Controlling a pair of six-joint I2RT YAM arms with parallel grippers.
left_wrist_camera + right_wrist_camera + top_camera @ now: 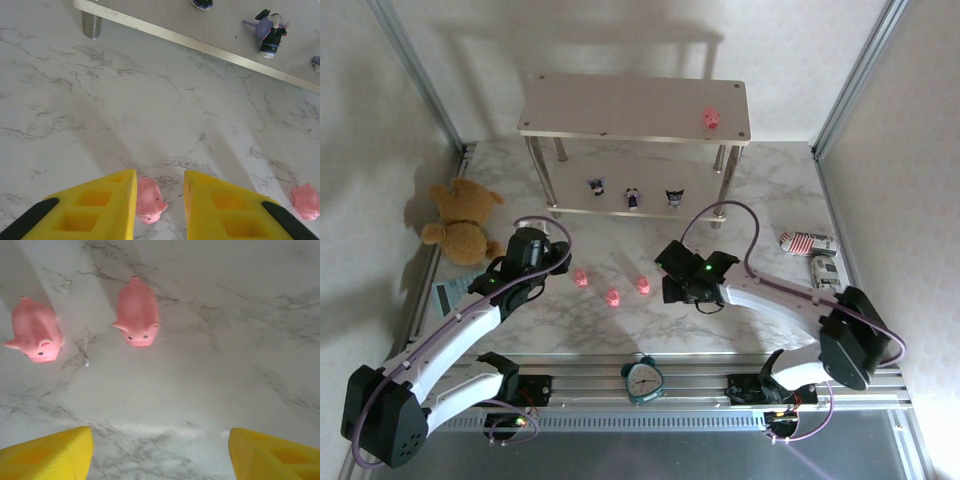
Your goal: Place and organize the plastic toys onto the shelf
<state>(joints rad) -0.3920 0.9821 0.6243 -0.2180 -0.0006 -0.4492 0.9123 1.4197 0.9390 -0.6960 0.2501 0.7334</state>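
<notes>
Seen between the yellow fingers (117, 200) of my left jaws a pink pig (150, 201) lies on the marble tabletop (125, 100). The jaws stand a little apart, well above it. The left finger only overlaps its flank in view and a sliver of marble shows before the right finger, so nothing is clamped. Just off to the right of these jaws lies a second pig (306, 201). Ahead of them runs the lower board (210, 47) of the shelf (620, 105), with one silver leg (91, 24) ahead to the left and a purple-and-white figurine (270, 31) on the board ahead to the right. From above, that figurine is one of three in a row on the lower board, and a lone pig (711, 118) sits on the top board near its right end, well beyond both sets of jaws. My right jaws are spread wide, their fingers (50, 455) at the two bottom corners of the right wrist view with only bare marble between them. Ahead of them, slightly left, lies a near pig (137, 312), and farther left a far pig (35, 330), the two apart and both snouts turned back toward me. Three pigs in all lie on the tabletop between my two sets of jaws. A brown teddy bear (460, 222) sits out to the left of my left jaws, and a teal alarm clock (643, 380) stands behind both, between my bases.
</notes>
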